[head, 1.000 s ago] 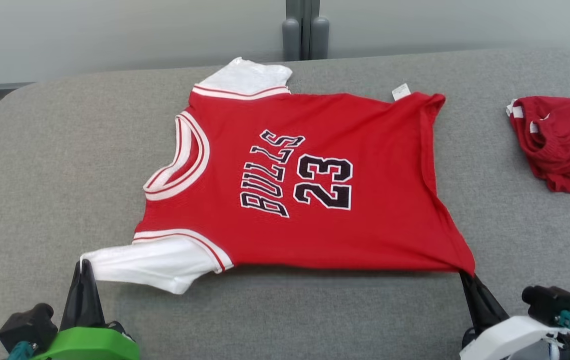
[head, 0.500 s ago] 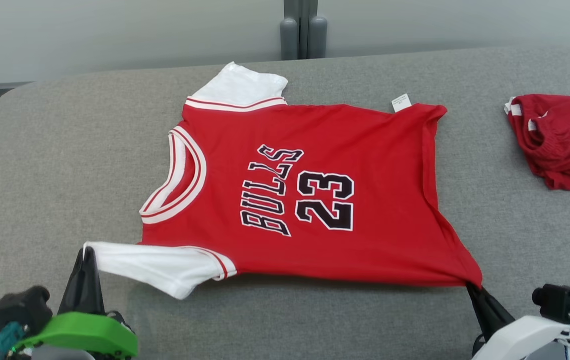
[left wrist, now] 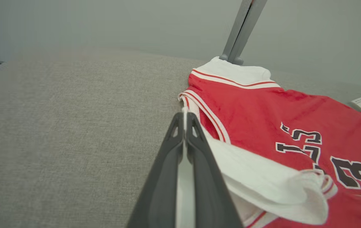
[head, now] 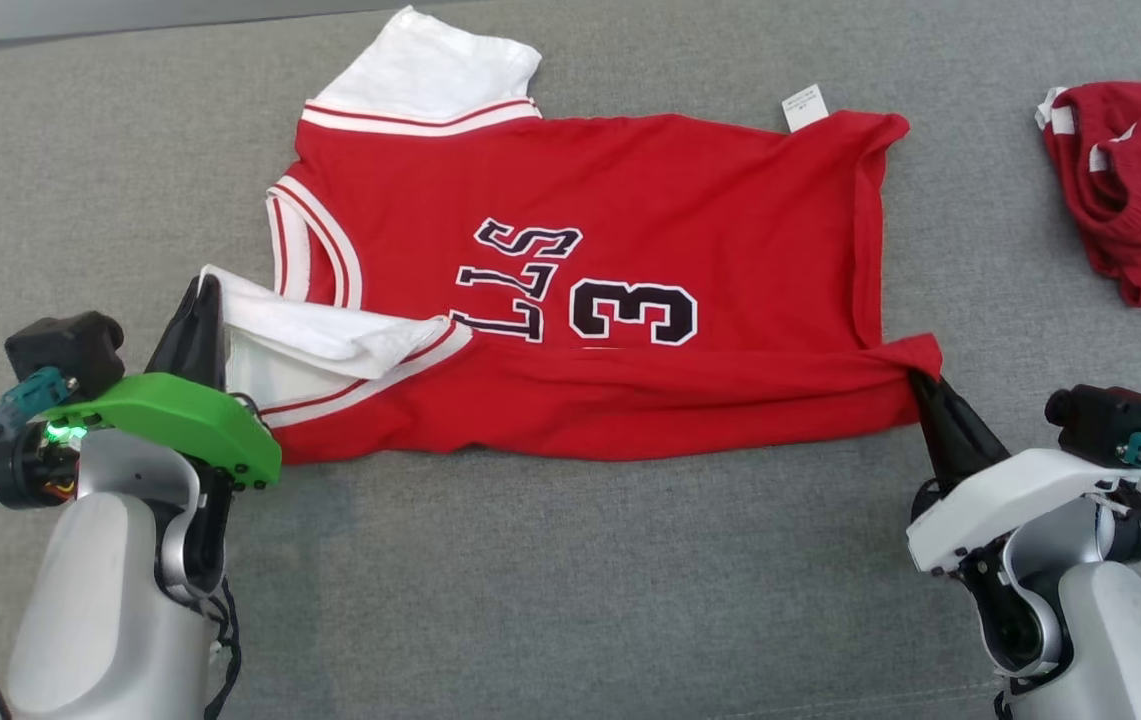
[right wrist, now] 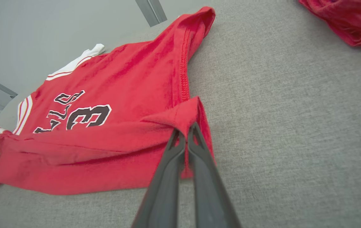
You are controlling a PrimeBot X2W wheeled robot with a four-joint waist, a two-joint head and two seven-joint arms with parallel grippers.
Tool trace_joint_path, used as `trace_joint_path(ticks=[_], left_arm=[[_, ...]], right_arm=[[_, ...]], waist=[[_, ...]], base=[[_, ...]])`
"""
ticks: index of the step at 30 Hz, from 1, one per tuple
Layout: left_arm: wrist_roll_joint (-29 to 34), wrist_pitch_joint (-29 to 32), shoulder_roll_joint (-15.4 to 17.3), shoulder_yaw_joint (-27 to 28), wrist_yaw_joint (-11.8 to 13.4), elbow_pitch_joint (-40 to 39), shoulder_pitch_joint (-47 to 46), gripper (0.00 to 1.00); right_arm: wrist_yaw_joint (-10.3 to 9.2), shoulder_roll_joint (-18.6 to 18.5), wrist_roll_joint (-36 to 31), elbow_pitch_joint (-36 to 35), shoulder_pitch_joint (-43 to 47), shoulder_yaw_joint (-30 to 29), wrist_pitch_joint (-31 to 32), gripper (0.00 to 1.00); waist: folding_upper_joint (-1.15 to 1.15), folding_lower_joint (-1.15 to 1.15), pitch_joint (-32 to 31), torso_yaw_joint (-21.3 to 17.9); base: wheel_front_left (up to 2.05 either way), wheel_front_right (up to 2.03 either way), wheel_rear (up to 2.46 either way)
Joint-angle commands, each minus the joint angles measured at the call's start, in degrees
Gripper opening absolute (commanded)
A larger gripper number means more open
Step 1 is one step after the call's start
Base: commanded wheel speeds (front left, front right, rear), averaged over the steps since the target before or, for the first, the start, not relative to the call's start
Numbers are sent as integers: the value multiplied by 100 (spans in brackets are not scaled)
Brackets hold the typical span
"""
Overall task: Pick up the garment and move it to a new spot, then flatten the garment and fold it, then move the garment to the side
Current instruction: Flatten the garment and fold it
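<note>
The red shirt (head: 630, 230) lies in the middle of the gray tabletop (head: 570, 580). Its neck points left and its bottom edge points right.

The left hand (head: 208, 292) is pinched tight on the tip of the near white sleeve (head: 320, 335). The right hand (head: 920, 385) is pinched tight on the near bottom corner (head: 915, 352) of the shirt. Each hand holds one end of the near side. I think that is so the whole side can go over as one piece and not sag in the middle.

The near side is lifted and laid over the front like a flap. It hides part of the black letters and part of the number. So this looks like the fold step, with the shirt about half folded. The far side lies flat, with the far sleeve (head: 420, 70) and a small white tag (head: 802, 108) sticking out. That flat part likely helps the shirt stay put while the flap goes over.

The near sleeve is bunched up by the left hand, so the fold is not neat there. Both hands should probably set the edge down evenly before they let go. A hard pull could drag the whole shirt.

A heap of red cloth (head: 1130, 220) sits far to the right, well apart from the shirt. The tabletop carries just these two things.
</note>
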Motion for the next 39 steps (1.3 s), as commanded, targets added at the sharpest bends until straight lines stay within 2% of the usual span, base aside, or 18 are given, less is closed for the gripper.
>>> trace_joint_path(ticks=[1,6,9,13,20,27,39], left_arm=[[8,-103,-18,-29,-51,165,-150,100],[129,-580,-32,-104,-67,510,-263,100],[359,-1103,-5,-166,73,456,-117,100],[636,-1596,19,-199,263,115,177,100],[1022,-1754,149,-261,544,-899,969,100],[1014,-1539,144,-254,767,-1628,1795,100],[894,-1334,167,-257,875,-1887,2104,100]], right_arm=[[-7,-65,5,66,-140,50,-242,100],[-7,-236,-261,106,-306,239,-1204,100],[-7,-333,-532,21,-281,271,-1726,100],[-7,-383,-902,-290,-59,199,-2030,100],[-7,-325,-1354,-1022,479,74,-2082,100],[-7,-168,-1458,-1481,967,93,-1856,100],[-7,-82,-1368,-1577,1097,57,-1715,100]], waist=[[0,0,140,-40],[0,0,154,-25],[0,0,94,3],[0,0,-55,52],[0,0,-368,73],[0,0,-612,49],[0,0,-678,31]], base=[[0,0,0],[0,0,0],[0,0,0],[0,0,0],[0,0,0],[0,0,0],[0,0,0]])
